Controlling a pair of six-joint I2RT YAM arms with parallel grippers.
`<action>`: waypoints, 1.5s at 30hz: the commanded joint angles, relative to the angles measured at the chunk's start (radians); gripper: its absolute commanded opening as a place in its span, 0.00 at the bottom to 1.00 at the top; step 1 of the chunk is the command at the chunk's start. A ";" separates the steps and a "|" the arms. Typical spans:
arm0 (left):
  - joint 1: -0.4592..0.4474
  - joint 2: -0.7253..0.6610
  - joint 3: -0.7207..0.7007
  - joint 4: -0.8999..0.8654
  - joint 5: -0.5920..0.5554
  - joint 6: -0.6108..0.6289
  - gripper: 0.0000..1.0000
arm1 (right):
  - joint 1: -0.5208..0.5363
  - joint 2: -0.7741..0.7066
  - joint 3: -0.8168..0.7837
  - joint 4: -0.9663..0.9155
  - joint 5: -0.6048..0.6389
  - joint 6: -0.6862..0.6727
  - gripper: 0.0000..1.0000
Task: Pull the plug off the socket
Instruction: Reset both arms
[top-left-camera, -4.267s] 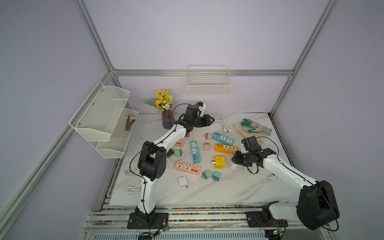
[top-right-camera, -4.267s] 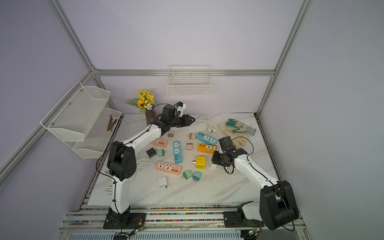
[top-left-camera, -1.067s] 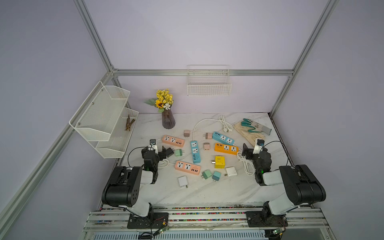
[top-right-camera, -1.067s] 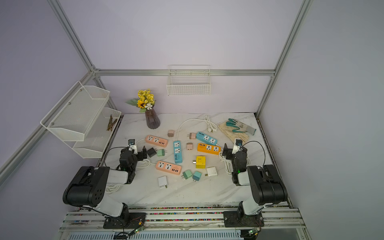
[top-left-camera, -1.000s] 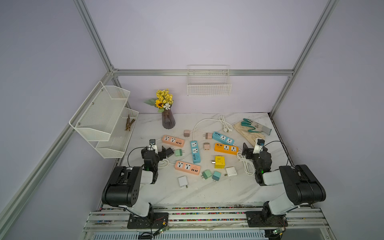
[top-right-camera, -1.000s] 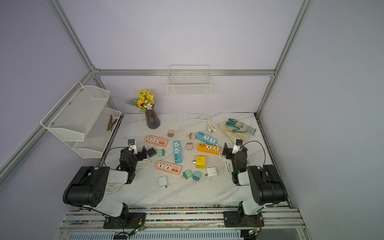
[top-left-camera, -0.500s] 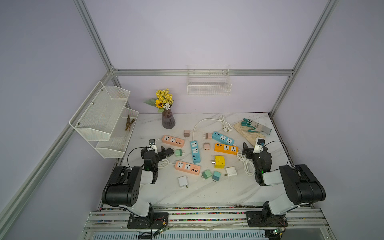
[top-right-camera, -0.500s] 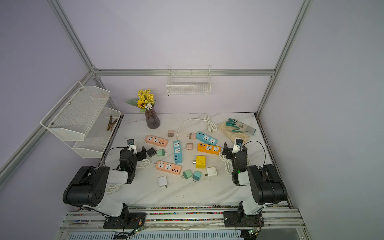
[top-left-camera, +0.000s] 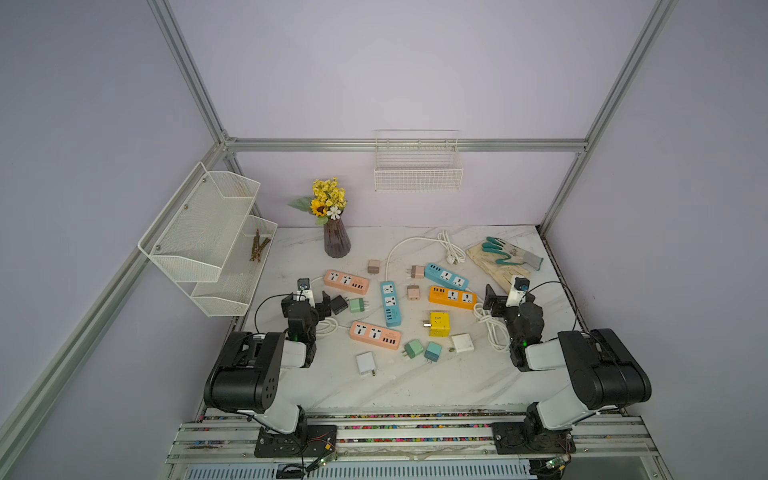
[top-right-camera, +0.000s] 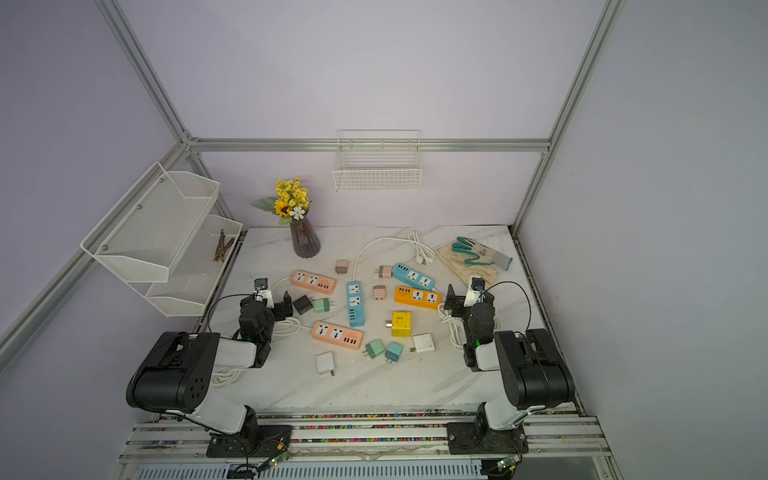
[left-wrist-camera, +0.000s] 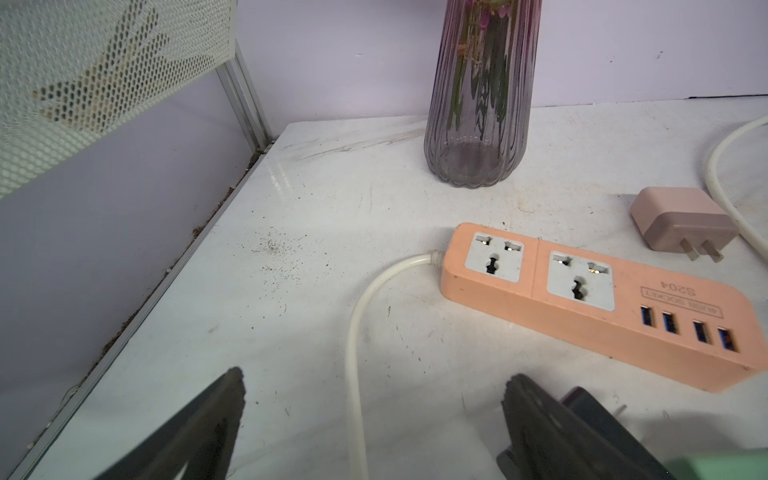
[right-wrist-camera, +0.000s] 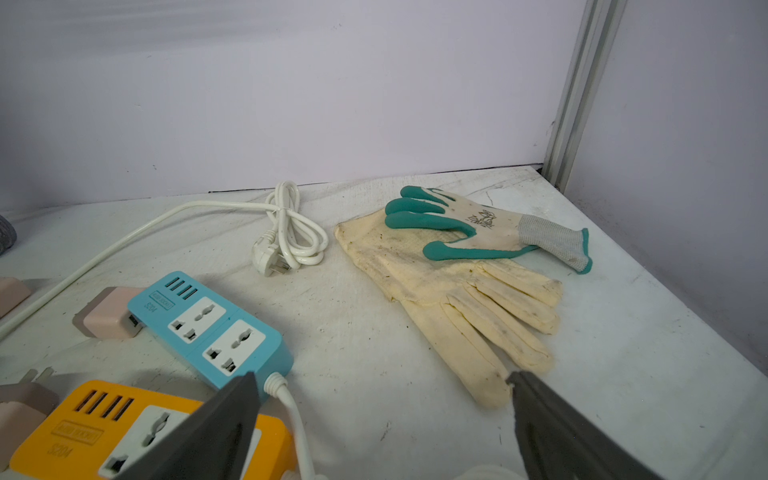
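The marble table carries a scatter of power strips and loose plugs. Both arms sit folded low at its near edge: the left arm below the wire shelf, and the right arm next to a cord coil.

The left gripper is spread wide with nothing between its fingers. A pink strip lies just ahead of it with both sockets empty, and the strip's lead runs across the table under the gap.

The right gripper is spread as well and holds nothing. It sits close to the orange strip and a blue strip, with a pair of work gloves nearby.

In both top views the yellow socket cube sits mid-table, nearer the front than the orange strip. The white plug lies flat on the table just beside the cube but apart from it, and neither gripper is touching it. A small pink plug rests against the blue strip's end; I cannot tell whether it is pushed in.
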 joint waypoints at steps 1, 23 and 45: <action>0.006 -0.004 0.015 0.028 -0.011 -0.011 1.00 | -0.002 0.005 0.000 0.034 -0.009 -0.006 0.99; 0.056 -0.011 -0.080 0.193 0.304 0.045 1.00 | -0.002 0.006 -0.001 0.033 -0.009 -0.007 0.99; 0.055 -0.012 0.015 0.012 0.166 -0.002 1.00 | -0.002 0.005 -0.001 0.033 -0.009 -0.006 0.99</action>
